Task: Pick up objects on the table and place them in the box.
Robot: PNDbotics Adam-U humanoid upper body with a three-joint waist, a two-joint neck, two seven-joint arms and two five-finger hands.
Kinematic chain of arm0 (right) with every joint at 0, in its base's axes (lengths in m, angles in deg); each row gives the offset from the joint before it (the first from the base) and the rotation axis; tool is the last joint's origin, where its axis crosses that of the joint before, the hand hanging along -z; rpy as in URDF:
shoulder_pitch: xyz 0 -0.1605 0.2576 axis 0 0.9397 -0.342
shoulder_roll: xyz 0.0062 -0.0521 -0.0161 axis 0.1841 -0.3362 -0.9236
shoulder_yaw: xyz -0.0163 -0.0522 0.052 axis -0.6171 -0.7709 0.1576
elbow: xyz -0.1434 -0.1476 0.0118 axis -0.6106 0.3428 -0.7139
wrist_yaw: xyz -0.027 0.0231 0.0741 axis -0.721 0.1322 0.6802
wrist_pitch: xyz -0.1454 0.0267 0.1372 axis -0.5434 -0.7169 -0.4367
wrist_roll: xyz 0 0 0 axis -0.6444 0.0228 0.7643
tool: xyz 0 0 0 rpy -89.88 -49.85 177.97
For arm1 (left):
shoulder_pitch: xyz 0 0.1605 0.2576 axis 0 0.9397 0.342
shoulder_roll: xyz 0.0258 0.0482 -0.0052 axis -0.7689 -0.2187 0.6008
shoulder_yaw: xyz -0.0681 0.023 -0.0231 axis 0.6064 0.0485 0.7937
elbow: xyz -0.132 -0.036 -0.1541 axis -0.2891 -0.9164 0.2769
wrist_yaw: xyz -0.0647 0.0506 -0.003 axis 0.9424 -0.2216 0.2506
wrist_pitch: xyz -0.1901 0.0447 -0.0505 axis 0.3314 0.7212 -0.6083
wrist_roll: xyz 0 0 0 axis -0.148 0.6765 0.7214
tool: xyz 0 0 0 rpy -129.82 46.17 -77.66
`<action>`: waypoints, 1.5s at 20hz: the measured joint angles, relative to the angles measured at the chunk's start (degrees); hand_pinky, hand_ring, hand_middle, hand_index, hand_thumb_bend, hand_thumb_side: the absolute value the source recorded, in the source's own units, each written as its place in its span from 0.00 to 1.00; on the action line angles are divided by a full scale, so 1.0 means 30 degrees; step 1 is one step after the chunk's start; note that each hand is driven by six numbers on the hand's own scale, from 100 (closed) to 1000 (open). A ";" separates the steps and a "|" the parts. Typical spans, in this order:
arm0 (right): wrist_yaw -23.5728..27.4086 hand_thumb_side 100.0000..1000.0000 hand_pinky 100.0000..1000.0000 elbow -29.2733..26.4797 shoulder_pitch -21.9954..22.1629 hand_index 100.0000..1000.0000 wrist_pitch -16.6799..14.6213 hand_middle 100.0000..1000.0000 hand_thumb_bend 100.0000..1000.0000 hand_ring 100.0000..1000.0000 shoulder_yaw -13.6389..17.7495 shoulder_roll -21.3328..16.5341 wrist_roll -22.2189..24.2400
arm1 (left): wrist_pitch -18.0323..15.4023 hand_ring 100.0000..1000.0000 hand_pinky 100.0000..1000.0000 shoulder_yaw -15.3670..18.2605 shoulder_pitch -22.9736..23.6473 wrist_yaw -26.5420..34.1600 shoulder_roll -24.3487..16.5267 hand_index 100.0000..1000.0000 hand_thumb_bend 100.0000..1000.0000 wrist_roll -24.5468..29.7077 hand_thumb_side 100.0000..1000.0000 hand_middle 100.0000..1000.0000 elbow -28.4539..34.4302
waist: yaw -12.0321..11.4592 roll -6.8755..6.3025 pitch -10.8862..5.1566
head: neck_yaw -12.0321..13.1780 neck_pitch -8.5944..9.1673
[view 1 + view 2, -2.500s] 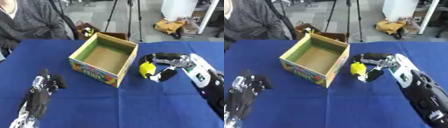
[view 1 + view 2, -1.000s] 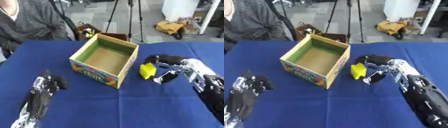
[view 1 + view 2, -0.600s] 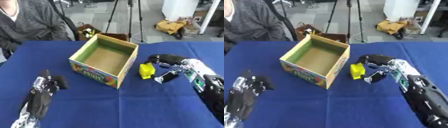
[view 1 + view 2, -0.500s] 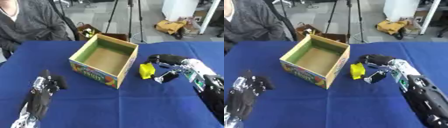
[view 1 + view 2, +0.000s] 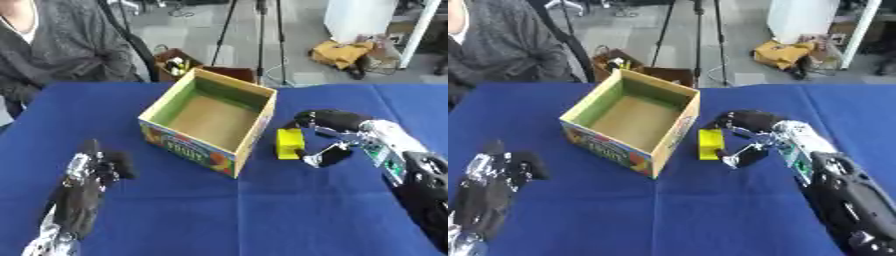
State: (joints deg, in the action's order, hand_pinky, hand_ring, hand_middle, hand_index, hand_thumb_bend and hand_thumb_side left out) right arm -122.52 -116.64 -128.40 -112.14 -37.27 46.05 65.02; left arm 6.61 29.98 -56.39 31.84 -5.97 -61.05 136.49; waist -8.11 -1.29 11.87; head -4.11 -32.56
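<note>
Nearing box (image 5: 210, 120): yellow obj (image 5: 290, 144), R hand (image 5: 337, 135)

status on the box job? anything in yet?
Done: nothing; the box shows only its bare cardboard floor. In hand: the right hand is curled around the yellow block, which sits on the blue table beside the box. Left: lift it and drop it in. The left hand lies idle at lower left.

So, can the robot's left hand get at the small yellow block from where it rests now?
Probably not directly. The left hand rests near the lower left corner, and the open cardboard box stands between it and the small yellow block. The right hand is already beside the block.
</note>
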 measured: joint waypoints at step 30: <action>0.7582 0.08 0.83 -0.2483 -0.1297 0.76 0.3766 0.36 0.00 0.86 -0.0108 -0.0509 -0.2492 | 0.0038 0.51 0.62 -0.0128 -0.0160 0.0005 0.0008 0.59 0.11 0.0065 1.00 0.46 0.0000 | -0.0649 0.0299 -0.0212 | 0.0143 0.0309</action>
State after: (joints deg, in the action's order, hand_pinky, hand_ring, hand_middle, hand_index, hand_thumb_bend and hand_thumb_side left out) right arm -99.77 -124.08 -132.30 -100.84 -37.60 44.52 57.54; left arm 6.72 29.59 -56.87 31.86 -5.94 -60.86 136.49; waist -10.06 -0.40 11.24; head -3.68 -31.64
